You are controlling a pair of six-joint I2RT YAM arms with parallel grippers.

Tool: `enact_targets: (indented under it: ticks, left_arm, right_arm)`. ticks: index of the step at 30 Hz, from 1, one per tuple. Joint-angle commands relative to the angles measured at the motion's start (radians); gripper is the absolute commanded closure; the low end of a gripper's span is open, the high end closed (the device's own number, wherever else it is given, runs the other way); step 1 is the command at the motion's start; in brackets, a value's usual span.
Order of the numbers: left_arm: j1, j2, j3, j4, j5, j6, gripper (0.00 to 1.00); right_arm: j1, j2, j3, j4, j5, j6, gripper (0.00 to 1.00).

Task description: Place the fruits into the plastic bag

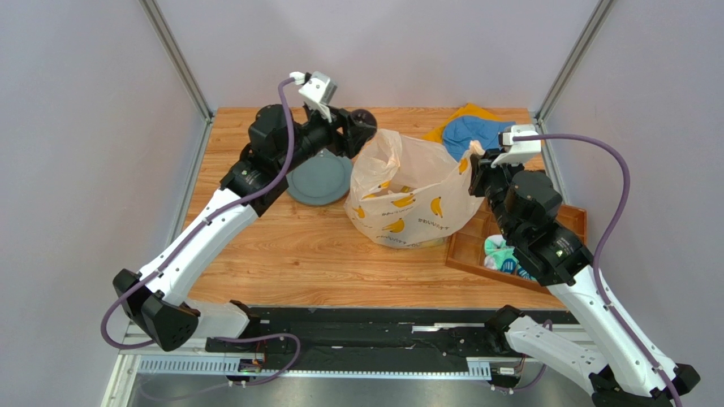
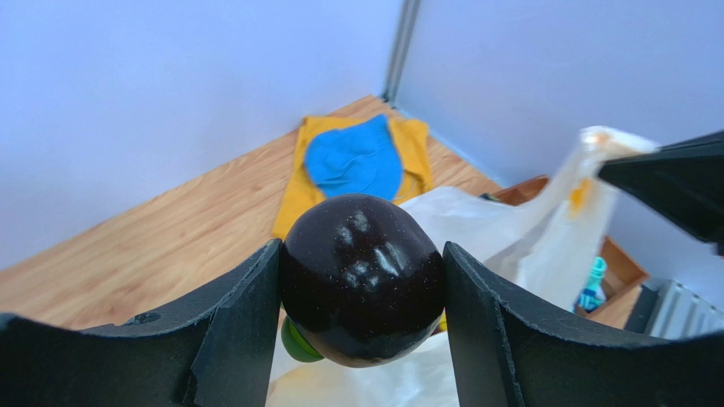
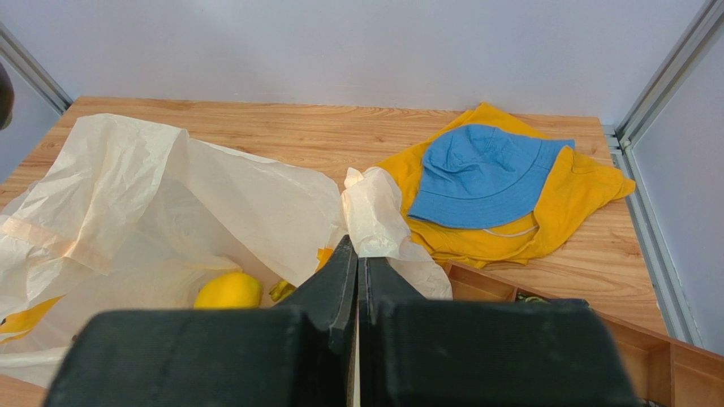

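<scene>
Dark fruit, round and glossy, fills the lower middle of the left wrist view, clamped between the two fingers of the left gripper, one finger pressing each side. Seen from the top camera, this gripper hangs in the upper middle of the frame, at the bag's upper left edge and up and to the right of the plate.

Just below and behind the fruit lies the bag, pale and crinkled, printed with bananas, standing at the middle of the table. Its mouth gapes in the right wrist view, and a yellow fruit rests inside at lower left.

At the bag's right edge the right gripper has its fingers pressed together, pinching a bunched piece of the bag's rim and holding it up.

Beyond, at upper right, a blue hat lies on a yellow cloth. A wooden tray sits at the right, touching the bag's lower right side.
</scene>
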Motion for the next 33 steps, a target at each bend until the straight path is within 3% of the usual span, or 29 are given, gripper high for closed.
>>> enact_targets:
  ticks: [1,8,12,21,24,28,32,33]
  left_arm:
    - [-0.120,0.035,0.107,0.000,-0.033,0.098,0.62]
    - [-0.262,0.196,0.268,-0.054,0.016,0.113,0.61]
    - [-0.269,0.300,0.332,-0.118,0.024,0.096,0.61]
    - [-0.269,0.346,0.329,-0.230,-0.060,0.096,0.57]
    - [-0.269,0.353,0.335,-0.250,-0.050,0.095,0.52]
    - [-0.269,0.351,0.335,-0.251,-0.036,0.090,0.31]
    - [-0.269,0.348,0.337,-0.251,-0.033,0.089,0.22]
    - [-0.269,0.347,0.339,-0.250,-0.030,0.090,0.15]
  right_arm:
    - [-0.004,-0.016,0.010,0.025,-0.002,0.003,1.00]
    - [-0.004,-0.028,0.008,0.020,-0.006,0.011,1.00]
    - [-0.004,-0.036,0.008,0.014,-0.006,0.011,1.00]
    - [-0.004,-0.045,0.001,0.013,0.000,0.009,1.00]
    - [-0.004,-0.042,-0.001,0.016,-0.002,0.009,1.00]
    - [-0.006,-0.042,-0.001,0.017,-0.003,0.011,1.00]
    - [-0.004,-0.042,-0.001,0.016,-0.002,0.011,1.00]
    - [-0.004,-0.042,-0.001,0.017,-0.002,0.011,1.00]
